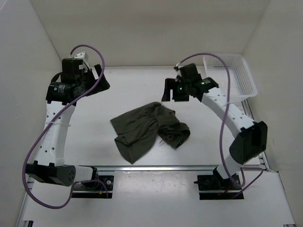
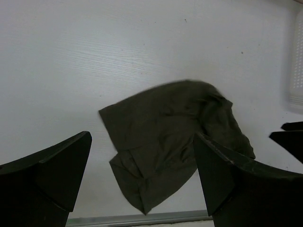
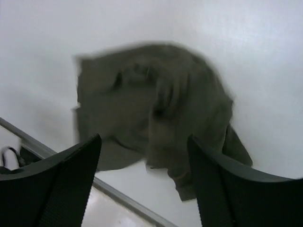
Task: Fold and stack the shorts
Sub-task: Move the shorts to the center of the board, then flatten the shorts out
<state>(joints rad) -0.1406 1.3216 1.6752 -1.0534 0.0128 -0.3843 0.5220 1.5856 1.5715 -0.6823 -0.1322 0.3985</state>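
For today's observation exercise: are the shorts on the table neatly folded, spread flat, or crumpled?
Crumpled. The shorts lie in an uneven heap, with bunched fabric and overlapping flaps, not a tidy fold.

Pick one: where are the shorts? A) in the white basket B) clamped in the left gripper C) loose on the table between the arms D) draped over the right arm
C: the shorts lie rumpled on the table; left gripper and right gripper are open, clear of them.
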